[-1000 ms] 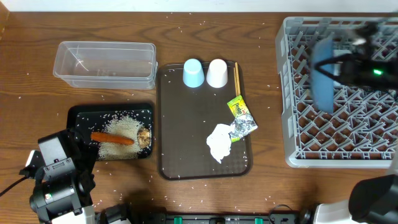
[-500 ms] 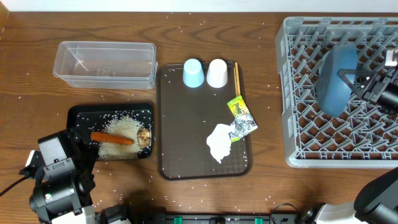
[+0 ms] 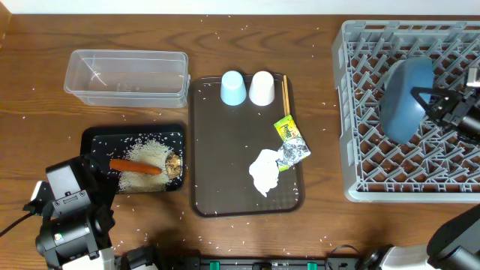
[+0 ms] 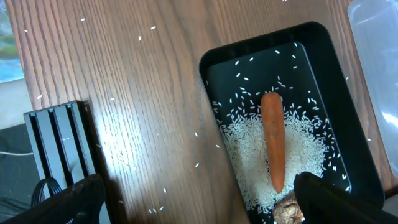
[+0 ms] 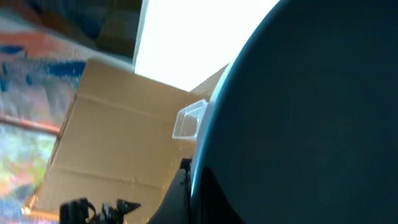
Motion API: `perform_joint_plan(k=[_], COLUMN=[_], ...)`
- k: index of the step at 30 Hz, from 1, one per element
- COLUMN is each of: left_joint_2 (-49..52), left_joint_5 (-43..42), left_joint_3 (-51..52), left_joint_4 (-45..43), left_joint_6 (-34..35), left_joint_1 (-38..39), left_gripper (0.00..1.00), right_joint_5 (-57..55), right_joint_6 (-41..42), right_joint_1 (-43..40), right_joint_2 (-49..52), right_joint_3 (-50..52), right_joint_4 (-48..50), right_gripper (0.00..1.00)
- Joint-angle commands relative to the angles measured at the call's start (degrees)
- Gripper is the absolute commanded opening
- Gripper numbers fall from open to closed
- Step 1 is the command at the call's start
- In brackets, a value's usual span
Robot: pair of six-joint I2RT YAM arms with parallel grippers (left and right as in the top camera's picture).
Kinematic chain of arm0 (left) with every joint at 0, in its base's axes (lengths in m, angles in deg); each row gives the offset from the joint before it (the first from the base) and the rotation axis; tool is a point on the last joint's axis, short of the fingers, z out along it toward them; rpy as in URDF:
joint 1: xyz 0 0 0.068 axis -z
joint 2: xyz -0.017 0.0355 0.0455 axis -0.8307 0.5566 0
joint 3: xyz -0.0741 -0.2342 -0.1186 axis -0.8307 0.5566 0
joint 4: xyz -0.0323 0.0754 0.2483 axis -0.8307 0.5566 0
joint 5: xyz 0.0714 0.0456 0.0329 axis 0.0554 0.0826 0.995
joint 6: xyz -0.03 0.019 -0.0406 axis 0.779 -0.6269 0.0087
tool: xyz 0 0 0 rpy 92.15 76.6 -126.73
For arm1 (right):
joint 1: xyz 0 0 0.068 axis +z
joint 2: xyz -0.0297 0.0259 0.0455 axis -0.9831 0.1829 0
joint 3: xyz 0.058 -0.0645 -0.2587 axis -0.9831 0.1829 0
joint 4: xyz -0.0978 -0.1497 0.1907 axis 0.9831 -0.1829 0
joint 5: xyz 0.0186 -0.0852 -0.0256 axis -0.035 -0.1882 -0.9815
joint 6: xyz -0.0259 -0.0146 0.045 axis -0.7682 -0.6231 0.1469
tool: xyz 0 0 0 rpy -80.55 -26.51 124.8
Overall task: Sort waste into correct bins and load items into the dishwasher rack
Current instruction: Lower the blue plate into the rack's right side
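Settling now: the plate [image 3: 405,101], clenched in the right tool [image 3: 436,105], has swung into the rack [image 3: 349,127] at right of frame, standing on edge; release looks next. Left tool [image 4: 199,202] gapes empty, lower left.

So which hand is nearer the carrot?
Left. The left hand hangs open beside the carrot; the right hand is far off over the rack, gripping the plate.
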Motion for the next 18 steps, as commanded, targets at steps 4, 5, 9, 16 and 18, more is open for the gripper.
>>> perform_joint_plan(k=[4,5,9,16,18], left_joint_2=[0.07,0.07,0.07,0.07,0.07], left_joint_5=[0.48,0.5,0.48,0.5,0.5], left_joint_3=[-0.9,-0.9,-0.9,-0.9,-0.9], left_joint_4=[0.2,0.2,0.2,0.2,0.2], left_joint_6=[-0.74,-0.74,-0.74,-0.74,-0.74], left_joint_1=[-0.28,-0.28,-0.28,-0.28,-0.28], left_gripper=[0.98,0.98,0.98,0.98,0.98], right_joint_5=[-13.6,-14.88,-20.48,-22.25,-22.25], right_joint_6=[9.9,10.34,12.07,12.07,12.04], right_joint_1=[-4.66,-5.05,-7.32,-10.99,-11.74], right_joint_2=[-0.68,-0.68,-0.68,-0.68,-0.68], right_joint_3=[0.13,0.13,0.13,0.13,0.13], right_joint_4=[-1.95,-2.38,-5.05,-8.96,-10.58], right_gripper=[0.01,0.01,0.01,0.01,0.01])
